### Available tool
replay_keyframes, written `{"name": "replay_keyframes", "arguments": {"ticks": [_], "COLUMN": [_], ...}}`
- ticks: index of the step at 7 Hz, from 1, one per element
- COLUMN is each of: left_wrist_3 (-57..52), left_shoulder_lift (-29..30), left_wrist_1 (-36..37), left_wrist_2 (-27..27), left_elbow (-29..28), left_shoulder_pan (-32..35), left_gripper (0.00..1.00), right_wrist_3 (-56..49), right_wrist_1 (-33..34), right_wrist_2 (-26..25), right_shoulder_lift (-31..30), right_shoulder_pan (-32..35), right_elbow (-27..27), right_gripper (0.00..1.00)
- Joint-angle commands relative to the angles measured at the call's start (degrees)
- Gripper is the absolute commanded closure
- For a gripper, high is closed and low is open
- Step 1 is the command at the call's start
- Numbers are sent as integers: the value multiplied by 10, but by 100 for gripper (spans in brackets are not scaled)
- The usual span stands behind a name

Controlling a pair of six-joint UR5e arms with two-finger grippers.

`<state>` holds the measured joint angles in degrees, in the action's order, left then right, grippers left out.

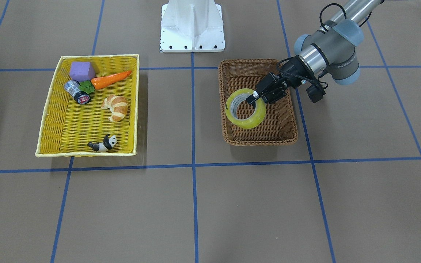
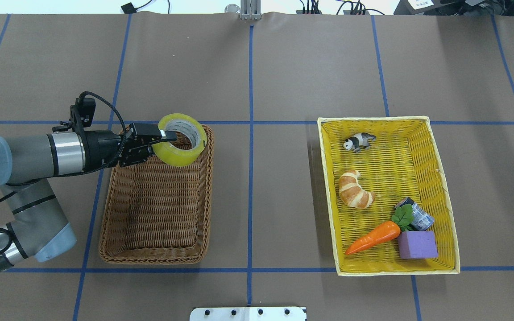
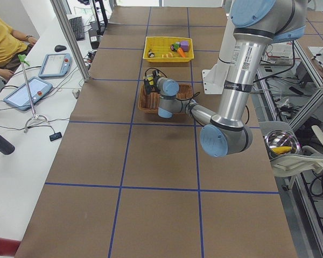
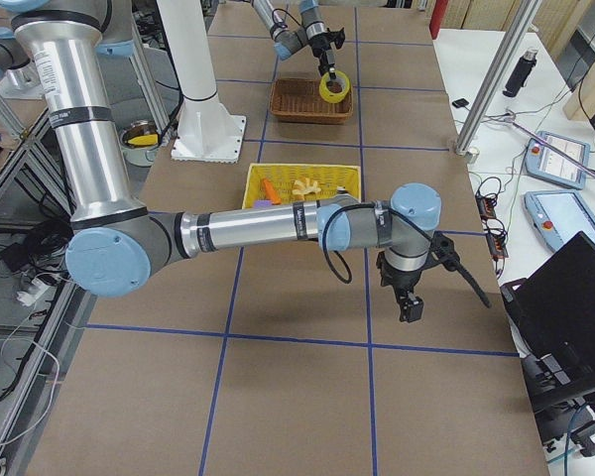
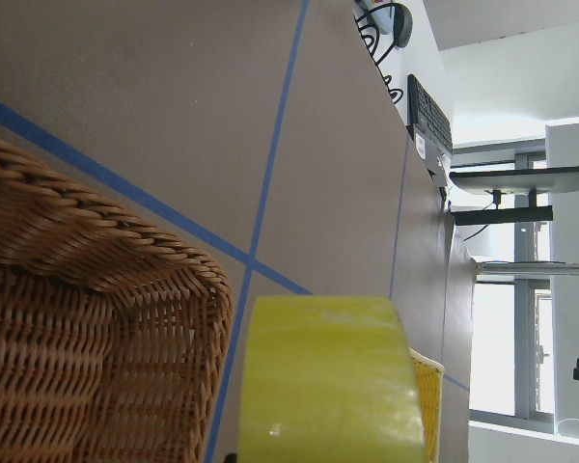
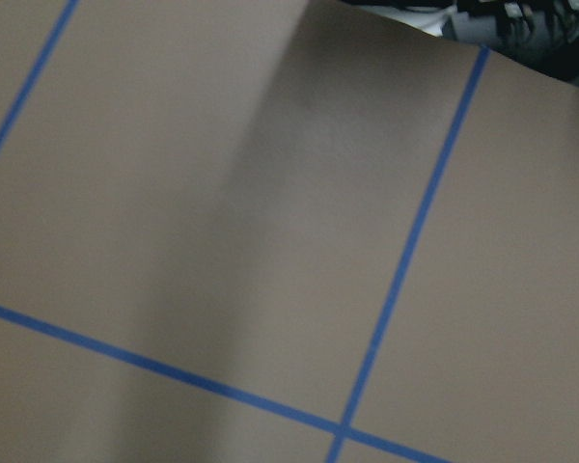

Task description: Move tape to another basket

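Tape (image 2: 177,156): off the surface, hanging tilted over the basket (image 2: 150,257) at the end nearest the far edge of the counter (image 2: 283,67), not resting on the weave.

Left gripper (image 2: 166,135): pinches the roll's wall, one finger inside the core and one outside. This grip suits a ring too broad to span.

The arm (image 2: 25,156) reaches in slanting downward from the counter's left edge, which keeps the roll above the rim.

Judgement: the tape is over its destination; lowering and release are not yet done.

Tray (image 2: 328,196): toward the right edge, well apart from the basket, holding a can (image 2: 419,217) among other items.

Right gripper (image 4: 411,303): hangs over the counter near its right end. Whether its jaws are apart or together cannot be told.
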<state>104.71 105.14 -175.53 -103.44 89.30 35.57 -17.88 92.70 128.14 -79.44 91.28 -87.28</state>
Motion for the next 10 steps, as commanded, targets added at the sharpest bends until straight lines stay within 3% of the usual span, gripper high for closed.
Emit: {"name": "replay_keyframes", "arguments": {"ticks": [1,2,3,4,5,6,10], "left_wrist_3": [-32,-53,-81,-123,-159,-170,-248], "left_shoulder_lift": [0,-2,-4,-12,-26,-36,-55], "left_wrist_1": [-1,0,0,0,-1,-2,5], "left_wrist_2": [1,2,1,1,2,7,5], "left_elbow": [-25,-29,-30,-37,-38,-31,17], "left_shoulder_pan": [-6,-18,-30,-33,-33,-32,53], "left_gripper": [100,100,87,54,12,1,1], "right_wrist_3": [-8,-8,-8,-5,-4,-4,-3], "right_wrist_1": [2,2,2,2,2,2,2], "right_wrist_2": [-4,-4,-4,-4,-4,-4,-5], "right_shoulder_lift": [-15,-16,-16,-16,-16,-19,-23], "right_shoulder_pan": [8,9,9,8,8,9,8], "right_elbow": [-1,-2,-1,-1,-1,-1,1], "right_gripper": [0,0,0,0,0,0,0]}}
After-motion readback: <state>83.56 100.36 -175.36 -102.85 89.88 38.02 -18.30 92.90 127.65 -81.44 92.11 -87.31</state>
